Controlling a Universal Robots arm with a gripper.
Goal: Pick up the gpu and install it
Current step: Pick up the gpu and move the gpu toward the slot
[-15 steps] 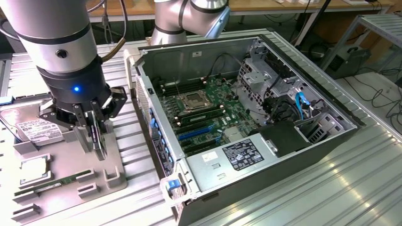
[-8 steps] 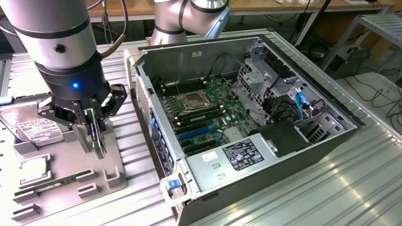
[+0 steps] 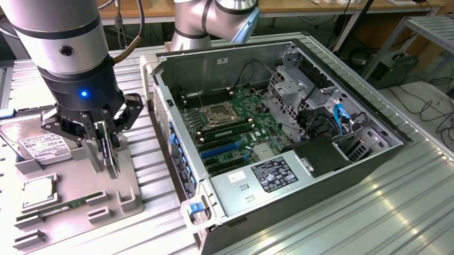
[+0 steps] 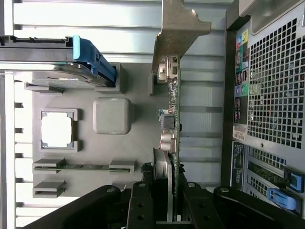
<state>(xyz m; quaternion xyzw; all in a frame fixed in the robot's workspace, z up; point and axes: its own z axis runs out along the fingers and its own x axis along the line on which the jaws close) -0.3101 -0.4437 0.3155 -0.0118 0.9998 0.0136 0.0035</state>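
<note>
Nearest us, the gripper (image 3: 101, 133) (image 4: 167, 210) hangs from the arm (image 3: 60, 48) with its black fingers (image 4: 141, 205) clamped on the gpu (image 3: 110, 156) (image 4: 170, 138), one on each face; we see the card held edge-on and upright, its silver bracket (image 4: 177, 28) at the end far from the fingers; the gpu stands over the grey tray (image 3: 120, 186) (image 4: 138, 143), its lower edge close to the tray's surface, though we cannot tell whether the two touch; on the same tray lie the hard drive (image 3: 35, 146) (image 4: 93, 55) with a blue handle, the CPU (image 3: 39, 194) (image 4: 56, 130) in a square pocket, and the memory stick (image 3: 60, 208) (image 4: 81, 166) between two blocks, all apart from the card; just beside the tray, toward the exterior view's right, the case (image 3: 284, 202) (image 4: 271, 95) lies on its side with its panel off, so that we look down on the motherboard (image 3: 234, 122); the gpu is outside the case; tray and case both rest on the slatted metal table (image 3: 369, 212).
</note>
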